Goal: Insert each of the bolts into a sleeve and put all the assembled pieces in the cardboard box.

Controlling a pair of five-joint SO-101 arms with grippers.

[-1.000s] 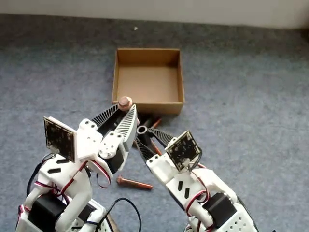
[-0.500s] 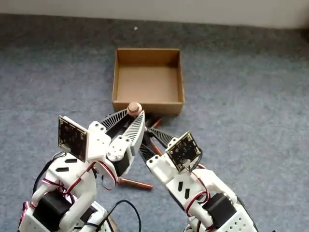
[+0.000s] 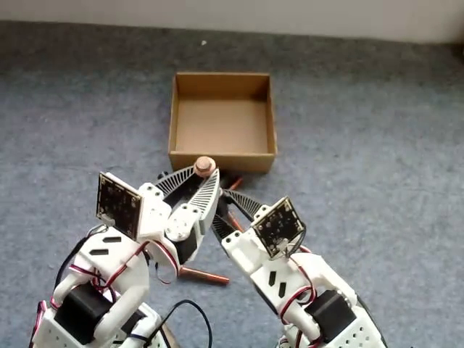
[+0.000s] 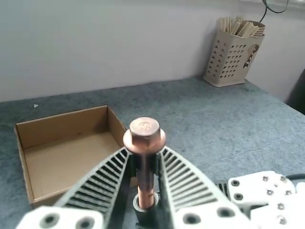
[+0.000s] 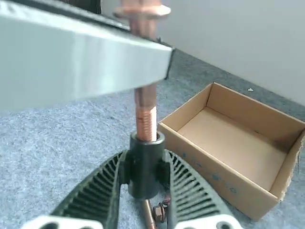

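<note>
Setting: grey, carpet-like worktop (image 3: 377, 145) running back to a pale wall; the left wrist view shows a beige perforated holder (image 4: 233, 55) of wooden sticks at the worktop's far edge against that wall.

Item 1. Cardboard box (image 3: 246, 161): open-topped, shallow and square. It sits midway across the worktop, toward the far edge, with its brown floor bare.

Item 2. Left gripper (image 3: 199, 174): white ribbed fingers closed on the shank of a copper-coloured bolt (image 4: 144, 133). The bolt stands upright, with its flanged hexagonal head above the fingertips. In the high view the head lies just in front of the box's near wall.

Item 3. Right gripper (image 5: 144, 160): dark ribbed fingers clamped on a black sleeve (image 5: 143, 167), one finger on each side. The sleeve is held upright with its open end uppermost, close to the box's near wall and outside the box.

Item 4. Relation of bolt and sleeve: in the right wrist view the threaded lower end of the bolt enters the mouth of the sleeve. Most of the shank is exposed above the rim. The left gripper is directly over the right.

Item 5. Loose bolt (image 3: 204, 275): copper-coloured, lying flat on the worktop between the two arms, nearer the near edge.

Item 6. Further copper-coloured hardware (image 5: 155, 214): lying on the worktop beneath the right gripper, between its fingers. Its exact kind cannot be told.
</note>
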